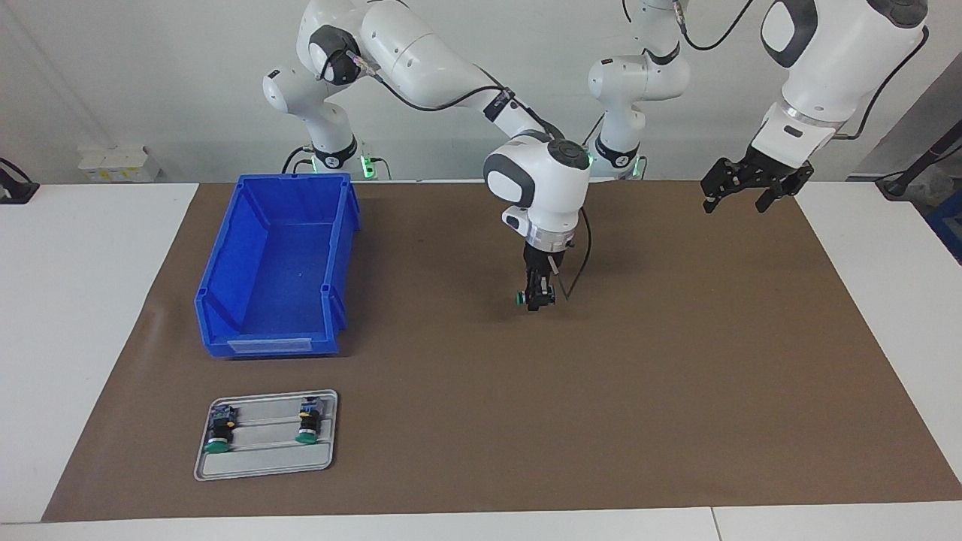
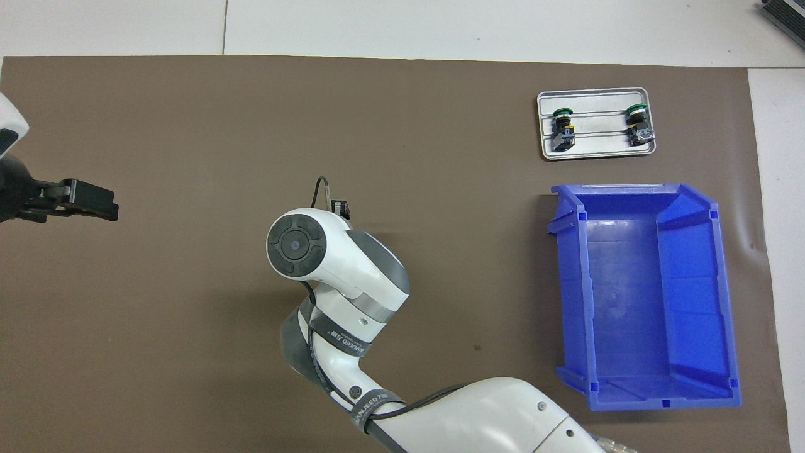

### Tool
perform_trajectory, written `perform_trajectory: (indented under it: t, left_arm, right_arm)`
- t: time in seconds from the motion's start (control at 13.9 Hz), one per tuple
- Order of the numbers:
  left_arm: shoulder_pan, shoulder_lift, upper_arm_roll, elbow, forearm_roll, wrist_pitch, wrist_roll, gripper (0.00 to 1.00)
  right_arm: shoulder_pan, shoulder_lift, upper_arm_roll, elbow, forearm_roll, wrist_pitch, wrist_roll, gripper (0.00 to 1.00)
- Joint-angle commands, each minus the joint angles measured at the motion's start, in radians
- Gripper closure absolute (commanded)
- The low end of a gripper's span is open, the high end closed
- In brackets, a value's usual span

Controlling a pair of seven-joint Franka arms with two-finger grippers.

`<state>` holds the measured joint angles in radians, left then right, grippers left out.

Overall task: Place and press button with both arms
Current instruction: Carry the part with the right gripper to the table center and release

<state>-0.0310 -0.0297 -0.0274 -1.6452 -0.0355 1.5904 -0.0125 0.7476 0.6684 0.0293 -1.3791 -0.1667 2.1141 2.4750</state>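
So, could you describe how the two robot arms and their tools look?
Both arms, the right arm and the left arm, have glossy white rounded shells with dark grey or black joint bands and round caps. Black cables run along them. Each ends in a black claw-like tool: the right tool, the left tool. Green lights glow at their bases.

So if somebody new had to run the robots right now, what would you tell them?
Right claw: shut on one green button, low over the middle of the brown mat; whether the button touches the mat cannot be told.
Left claw: open, empty, waiting in the air over the left arm's end of the mat.
Two more buttons lie on the grey tray, farther from the robots than the blue bin, which is empty.
Done: one button picked up and carried to the middle.
Left: set it down, then press it, using both arms.
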Motion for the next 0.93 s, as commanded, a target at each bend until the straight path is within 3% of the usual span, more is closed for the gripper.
perform_trajectory:
  t: [0.0, 0.14, 0.22, 0.29, 0.36, 0.43, 0.5, 0.65, 0.86]
  left_arm:
    - [0.014, -0.035, -0.006, -0.039, -0.012, 0.009, 0.013, 0.00]
    - [0.014, -0.035, -0.006, -0.039, -0.012, 0.009, 0.014, 0.00]
    - [0.014, -0.035, -0.006, -0.039, -0.012, 0.009, 0.014, 0.00]
    - [0.014, -0.035, -0.006, -0.039, -0.012, 0.009, 0.013, 0.00]
    - [0.014, -0.035, -0.006, -0.039, -0.012, 0.009, 0.012, 0.00]
    - [0.014, -0.035, -0.006, -0.039, -0.012, 0.009, 0.014, 0.00]
    - [0.014, -0.035, -0.006, -0.039, -0.012, 0.009, 0.014, 0.00]
    - [0.014, -0.035, -0.005, -0.039, -0.012, 0.009, 0.013, 0.00]
    - [0.014, -0.035, -0.006, -0.039, -0.012, 0.009, 0.013, 0.00]
  right_arm:
    - [-0.004, -0.027, 0.003, -0.087, 0.019, 0.059, 0.025, 1.00]
    - [-0.005, -0.032, 0.004, -0.098, 0.019, 0.063, 0.024, 1.00]
    - [-0.010, -0.032, 0.006, -0.100, 0.022, 0.069, 0.021, 0.85]
    - [-0.013, -0.032, 0.006, -0.101, 0.038, 0.076, 0.021, 0.48]
    - [-0.016, -0.030, 0.006, -0.100, 0.065, 0.086, 0.021, 0.20]
    - [-0.022, -0.030, 0.006, -0.098, 0.081, 0.096, 0.016, 0.11]
    - [-0.020, -0.030, 0.004, -0.097, 0.081, 0.096, 0.015, 0.05]
    - [-0.019, -0.033, 0.004, -0.089, 0.079, 0.095, 0.009, 0.03]
    - [-0.052, -0.101, 0.006, -0.104, 0.084, 0.076, -0.048, 0.03]
